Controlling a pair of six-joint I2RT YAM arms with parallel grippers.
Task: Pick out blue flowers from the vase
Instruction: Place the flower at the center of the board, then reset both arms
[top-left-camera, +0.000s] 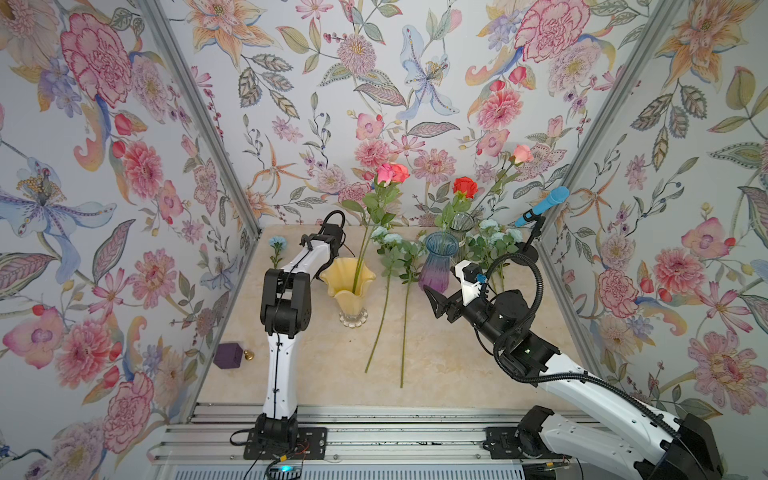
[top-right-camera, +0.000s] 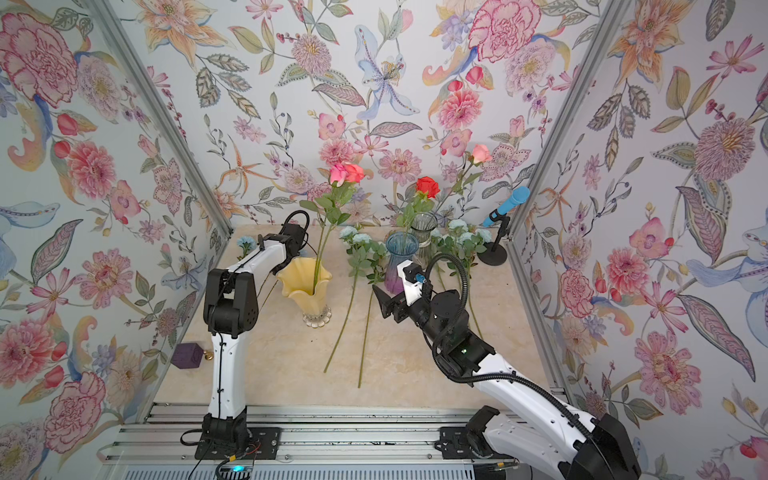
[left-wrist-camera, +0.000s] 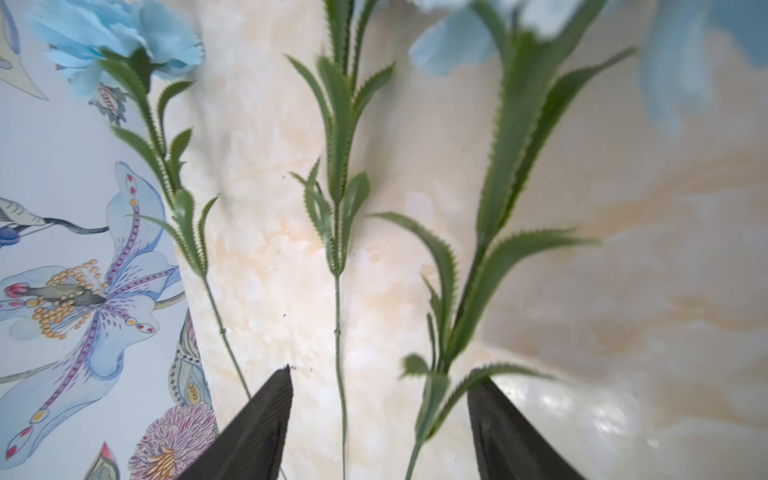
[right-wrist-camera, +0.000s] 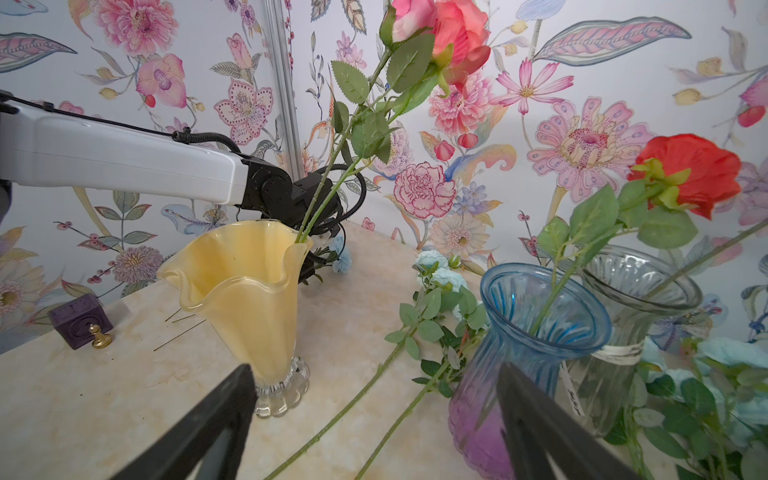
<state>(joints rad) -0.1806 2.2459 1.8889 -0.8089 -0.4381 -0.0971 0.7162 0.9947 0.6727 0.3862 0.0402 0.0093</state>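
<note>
Black ridged fingers (left-wrist-camera: 257, 432) of the left gripper (left-wrist-camera: 380, 419) are standing apart in the left wrist view and gripping nothing. One thin green stem is running loose through the gap between them, and a second, blurred leafy stem is crossing close to the other finger. These stems are leading up to the sky-blue frilly fabric carnations (left-wrist-camera: 116, 37), which are lying on the cream marble-patterned tabletop (left-wrist-camera: 623, 291) near the floral-papered wall. In both top views only one carnation bloom is showing, by the far left corner, and the arm is hiding the gripper itself. The right gripper (right-wrist-camera: 374, 419) is hovering with its jaws wide and nothing between them, in front of the blue-to-purple ribbed glass vase (top-left-camera: 438, 262), which is holding a red rose (top-left-camera: 465, 186). The pale aqua ruffled rose sprays (top-left-camera: 390, 241) are lying on the table between that vase and the yellow ruffled glass vase (top-left-camera: 347, 286), their long stems pointing toward the front edge. More aqua blooms are lying beside the clear ribbed glass vase (top-left-camera: 461, 226), near the blue microphone on a black stand (top-left-camera: 544, 203). The yellow vase is holding pink and orange roses (top-left-camera: 392, 173). A purple cube (top-left-camera: 227, 355) is sitting by the left wall.
</note>
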